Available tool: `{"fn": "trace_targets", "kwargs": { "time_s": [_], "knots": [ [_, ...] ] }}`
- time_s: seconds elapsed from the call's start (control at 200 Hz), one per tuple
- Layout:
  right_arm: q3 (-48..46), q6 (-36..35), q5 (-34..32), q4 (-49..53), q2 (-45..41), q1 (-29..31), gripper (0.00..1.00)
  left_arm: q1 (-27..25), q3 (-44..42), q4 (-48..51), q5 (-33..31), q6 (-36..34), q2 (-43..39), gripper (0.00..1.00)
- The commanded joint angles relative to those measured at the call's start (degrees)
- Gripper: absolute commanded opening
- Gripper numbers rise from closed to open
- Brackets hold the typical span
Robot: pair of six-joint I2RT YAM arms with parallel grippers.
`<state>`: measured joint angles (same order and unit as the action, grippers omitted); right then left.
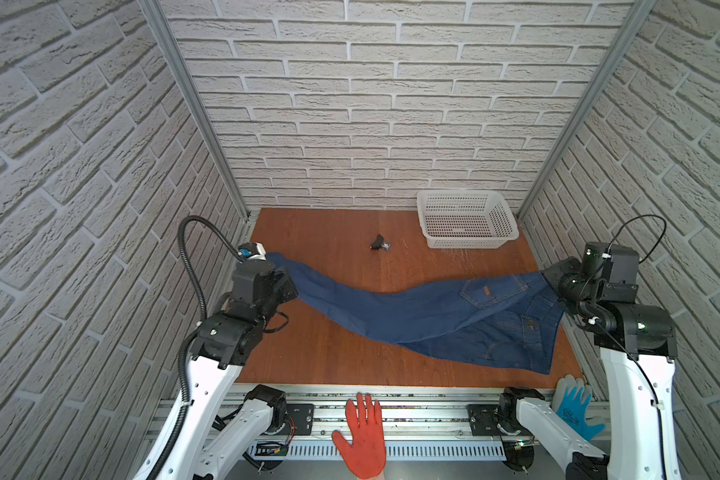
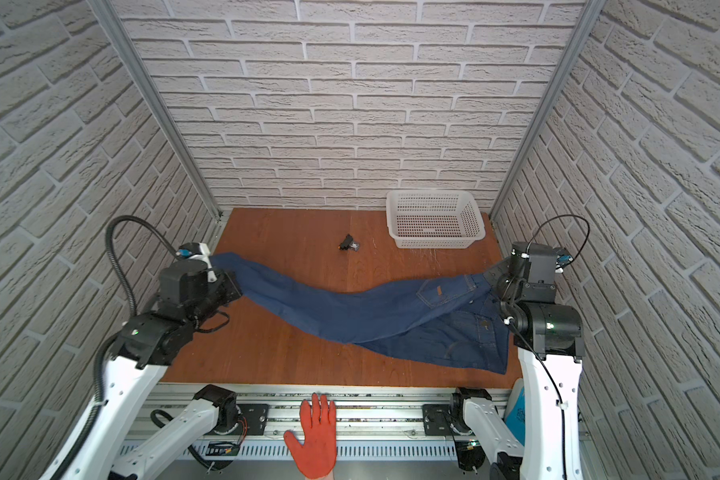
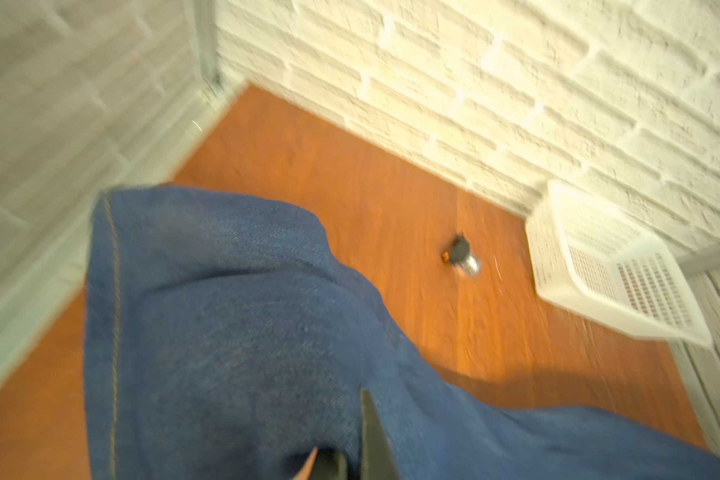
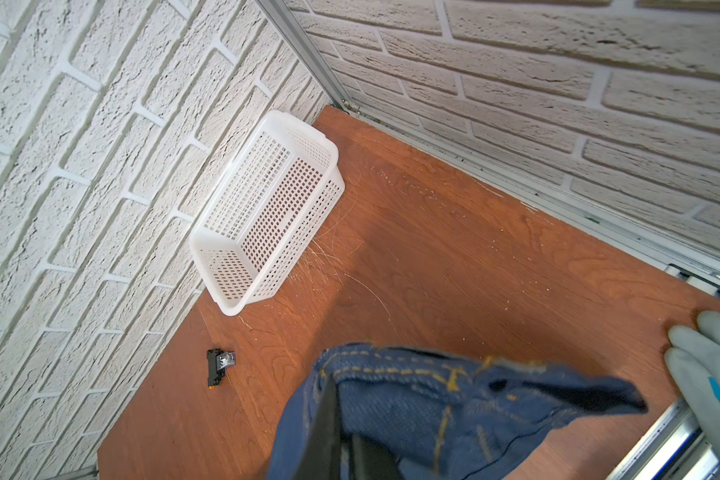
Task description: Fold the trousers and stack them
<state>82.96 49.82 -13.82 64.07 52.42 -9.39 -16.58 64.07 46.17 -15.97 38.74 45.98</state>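
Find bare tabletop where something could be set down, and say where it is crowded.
Free: the near-left wooden tabletop, between dark blue denim jeans and metal front rail; the far-left stretch, between jeans, brick wall and small black component. Crowded: the right, with jeans waist and white perforated plastic basket.

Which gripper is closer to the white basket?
Right. The right gripper holds the trousers by the waist just in front of the basket; the left gripper is far across the table.

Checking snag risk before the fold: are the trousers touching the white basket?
Apart. In both top views a strip of bare table separates the trousers from the basket; the right wrist view shows the same gap.
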Motion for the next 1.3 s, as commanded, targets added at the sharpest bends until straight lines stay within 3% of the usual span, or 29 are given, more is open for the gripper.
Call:
{"fn": "trace_targets", "kwargs": {
  "time_s": [0.0,0.17,0.26,0.46,0.565,0.665,0.725,0.855,0.925,0.985,1.14,1.295],
  "knots": [
    [-2.0,-2.3,-1.1,-2.1,-1.4,-1.0,0.05,1.1,-0.9,13.0,-4.7,-4.1,3.6,0.00],
    [-6.8,-2.9,-0.9,-2.5,-2.2,-1.8,0.05,1.6,-9.9,10.6,-2.4,-0.1,6.3,0.00],
    [-8.6,-3.9,-1.5,-2.6,-2.3,-2.3,0.05,2.9,-13.8,9.2,-1.9,0.8,8.1,0.06],
    [-9.9,-6.1,-2.1,-2.7,-2.4,-4.1,0.05,5.5,-16.1,8.5,0.4,1.1,11.5,0.43],
    [-10.1,-6.5,-1.8,-2.8,-2.4,-4.8,0.05,6.2,-16.7,7.1,2.6,0.6,11.9,0.40],
    [-10.6,-6.5,-1.1,-2.9,-2.4,-5.1,0.05,6.4,-18.0,5.4,5.1,0.9,12.5,0.23],
    [-10.9,-6.5,-0.6,-3.1,-2.4,-5.4,0.05,6.4,-18.7,4.4,6.0,1.3,12.5,0.19],
    [-11.1,-6.5,0.5,-3.2,-2.3,-5.9,0.05,6.4,-20.0,3.1,8.3,1.9,12.8,0.25],
    [-11.2,-6.5,1.3,-3.4,-2.2,-6.2,0.05,6.3,-21.4,2.2,11.3,3.2,12.4,0.40],
    [-11.5,-6.3,1.9,-3.5,-2.2,-6.2,0.05,5.3,-23.4,0.9,13.8,5.7,11.2,0.50],
    [-12.6,-5.7,3.6,-4.3,-2.1,-6.5,0.05,-0.8,-29.9,-0.6,15.0,17.4,5.1,0.64],
    [-13.0,-5.5,5.2,-4.9,-1.5,-6.6,0.05,-9.2,-35.4,2.3,8.2,33.4,-7.4,0.74]
  ]
}}
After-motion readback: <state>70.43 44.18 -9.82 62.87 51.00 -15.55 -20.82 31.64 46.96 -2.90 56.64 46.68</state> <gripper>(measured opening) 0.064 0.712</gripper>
